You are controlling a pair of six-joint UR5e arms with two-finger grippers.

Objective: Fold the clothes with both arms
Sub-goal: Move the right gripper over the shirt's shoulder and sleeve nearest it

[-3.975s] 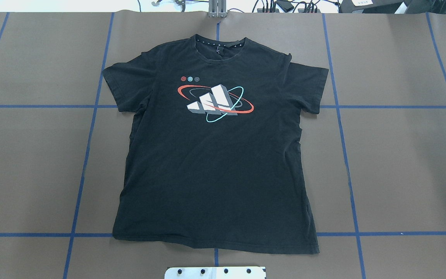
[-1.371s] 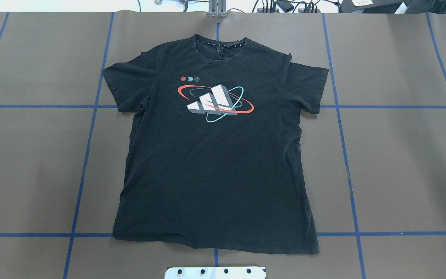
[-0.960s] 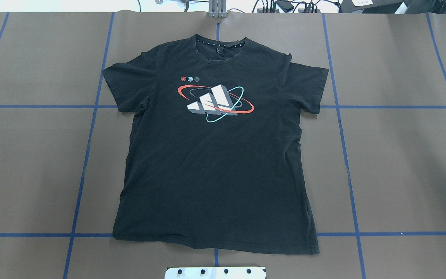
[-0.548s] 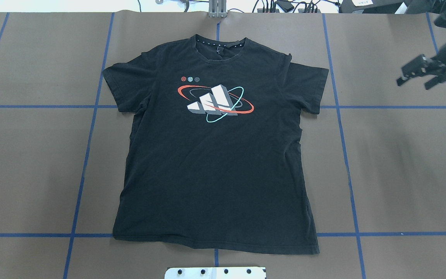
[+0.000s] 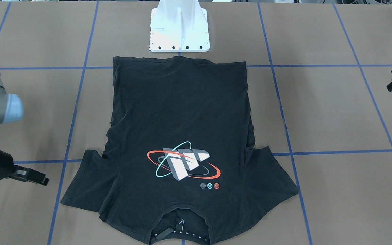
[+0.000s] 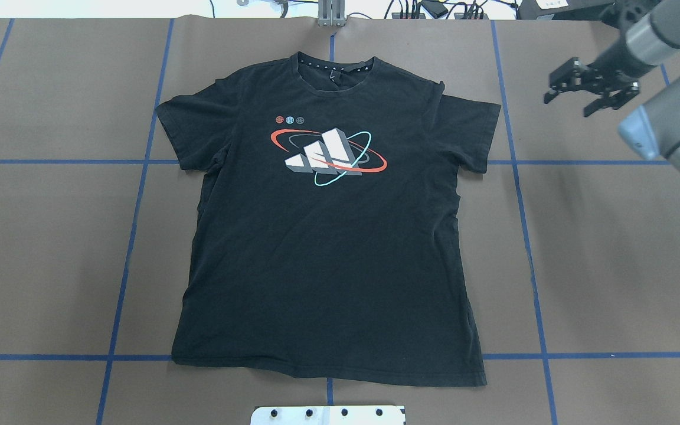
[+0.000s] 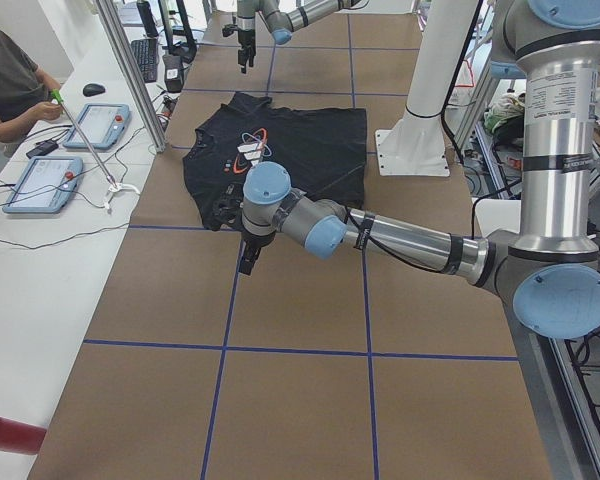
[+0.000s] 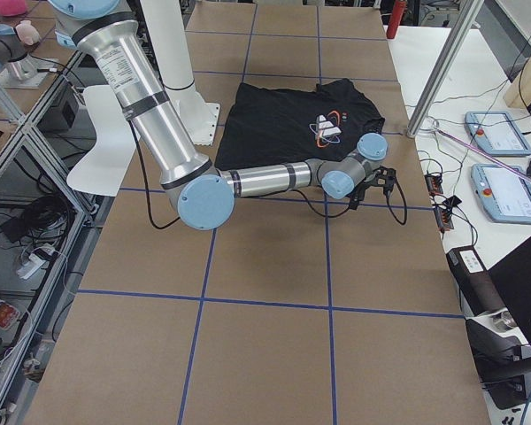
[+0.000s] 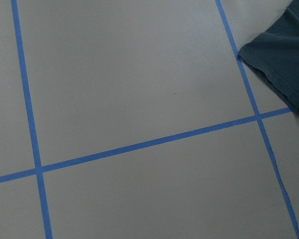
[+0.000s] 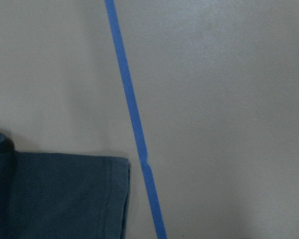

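Note:
The black T-shirt [image 6: 328, 248] lies flat and face up on the brown table, collar at the far side, print [image 6: 328, 150] on the chest. It also shows in the front view [image 5: 179, 112]. My right gripper [image 6: 566, 106] is open and empty, above the table to the right of the right sleeve [image 6: 476, 136]; its wrist view shows that sleeve's corner [image 10: 55, 194]. My left gripper [image 5: 390, 81] shows at the front view's right edge, fingers apart, clear of the shirt. It is out of the overhead view. Its wrist view shows the left sleeve's edge [image 9: 284, 59].
The white bolted pedestal [image 5: 179, 27] stands just in front of the shirt's hem. Blue tape lines [image 6: 133, 236] grid the brown table. An operator [image 7: 10, 80] sits with tablets [image 7: 40, 185] along the far side. A metal post [image 7: 130, 80] stands at that edge.
My right arm has come in from the right edge of the overhead view and its gripper has moved up and left toward the right sleeve. The shirt has not moved.

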